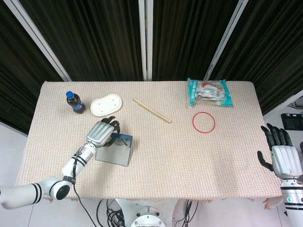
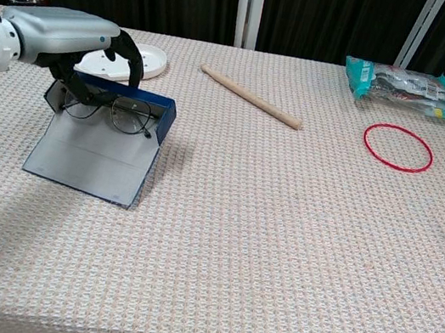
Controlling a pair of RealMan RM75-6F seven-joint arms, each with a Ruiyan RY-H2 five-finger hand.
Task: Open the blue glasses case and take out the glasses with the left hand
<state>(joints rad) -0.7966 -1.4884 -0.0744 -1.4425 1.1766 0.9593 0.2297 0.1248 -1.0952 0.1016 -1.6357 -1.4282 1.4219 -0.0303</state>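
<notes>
We see the table [image 2: 276, 254] covered in a beige, waffle-textured cloth; behind it hang black curtains [image 1: 99, 38] crossed by pale grey-white struts; the glasses case [image 2: 100, 153] shows a blue rim and a grey inner lining; the glasses [image 2: 115, 113] have thin dark frames; our left hand [image 2: 61, 33] has a silver-grey back and black fingers [image 2: 129, 59]; our right hand [image 1: 283, 158] is white-backed with black fingers too; the bottle [image 1: 75, 102] has a blue cap, a blue label and dark brown contents; the oval dish [image 1: 106, 104] is off-white; the stick [image 2: 250, 96] is pale wood; the ring [image 2: 397, 147] is red; the packet [image 2: 409, 87] is teal with a clear patch.
</notes>
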